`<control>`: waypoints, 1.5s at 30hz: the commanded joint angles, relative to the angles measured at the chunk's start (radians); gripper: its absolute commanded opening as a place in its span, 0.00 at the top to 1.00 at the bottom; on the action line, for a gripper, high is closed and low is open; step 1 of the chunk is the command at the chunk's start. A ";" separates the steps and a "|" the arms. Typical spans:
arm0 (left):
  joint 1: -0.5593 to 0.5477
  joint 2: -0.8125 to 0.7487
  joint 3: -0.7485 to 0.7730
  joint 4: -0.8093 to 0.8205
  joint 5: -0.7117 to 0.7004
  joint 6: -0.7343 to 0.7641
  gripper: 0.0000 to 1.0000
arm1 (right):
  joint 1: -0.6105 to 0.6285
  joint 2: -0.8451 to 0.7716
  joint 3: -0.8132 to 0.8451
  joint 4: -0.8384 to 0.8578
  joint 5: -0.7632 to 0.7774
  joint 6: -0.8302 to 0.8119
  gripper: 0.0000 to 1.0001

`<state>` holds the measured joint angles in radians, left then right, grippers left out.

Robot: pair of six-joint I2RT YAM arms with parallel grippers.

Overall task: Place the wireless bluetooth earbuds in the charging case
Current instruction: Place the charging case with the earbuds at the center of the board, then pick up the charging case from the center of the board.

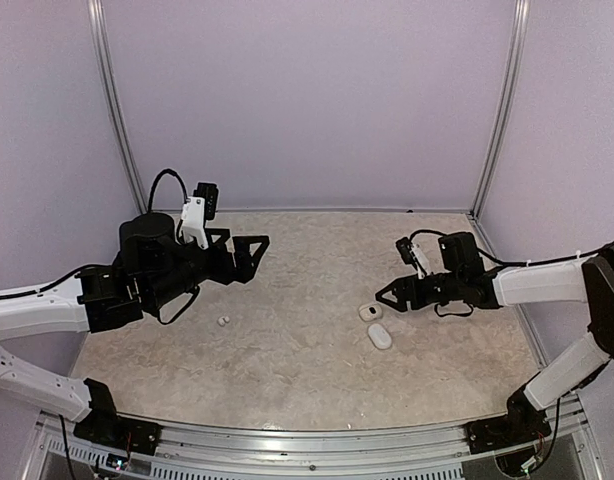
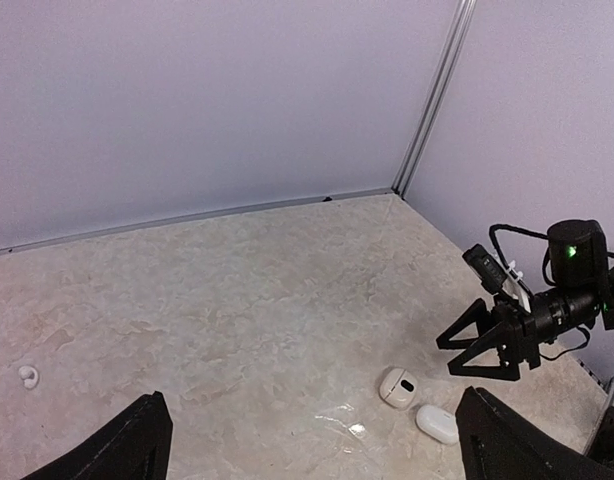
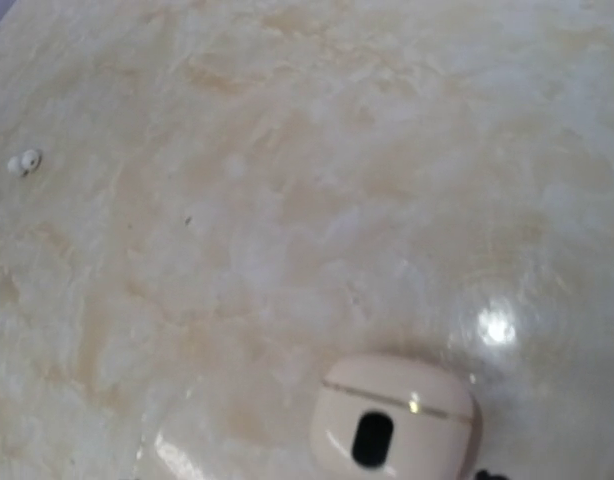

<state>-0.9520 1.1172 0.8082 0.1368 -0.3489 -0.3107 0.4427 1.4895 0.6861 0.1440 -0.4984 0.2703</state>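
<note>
The charging case (image 1: 370, 312) is a small roundish white shell with a dark spot, lying shut on the table at the right. It also shows in the left wrist view (image 2: 396, 386) and fills the bottom of the right wrist view (image 3: 397, 425). One tiny whitish earbud (image 1: 223, 321) lies left of centre, also in the left wrist view (image 2: 28, 376) and the right wrist view (image 3: 24, 162). I see no second earbud. My right gripper (image 1: 385, 297) is open, just above and beside the case. My left gripper (image 1: 252, 250) is open and empty, raised in front of the earbud.
A plain elongated white oval object (image 1: 380, 337) lies just in front of the case, also in the left wrist view (image 2: 437, 423). Pale walls and metal corner posts (image 1: 497, 110) enclose the marbled table (image 1: 297, 380).
</note>
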 commanded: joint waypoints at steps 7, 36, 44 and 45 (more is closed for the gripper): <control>0.010 -0.006 -0.017 0.003 -0.019 -0.017 0.01 | 0.099 -0.093 -0.083 -0.138 0.159 -0.033 0.27; 0.012 0.008 -0.020 0.004 -0.016 -0.011 0.01 | 0.307 0.145 0.052 -0.276 0.451 -0.072 0.43; 0.013 0.006 -0.035 0.008 -0.016 -0.007 0.01 | 0.301 0.084 0.069 -0.266 0.328 -0.075 0.56; 0.013 0.005 -0.037 0.011 -0.012 -0.006 0.01 | 0.296 0.070 0.073 -0.258 0.287 -0.072 0.56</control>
<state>-0.9478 1.1202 0.7902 0.1360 -0.3546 -0.3214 0.7395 1.6096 0.7307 -0.0956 -0.0914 0.1963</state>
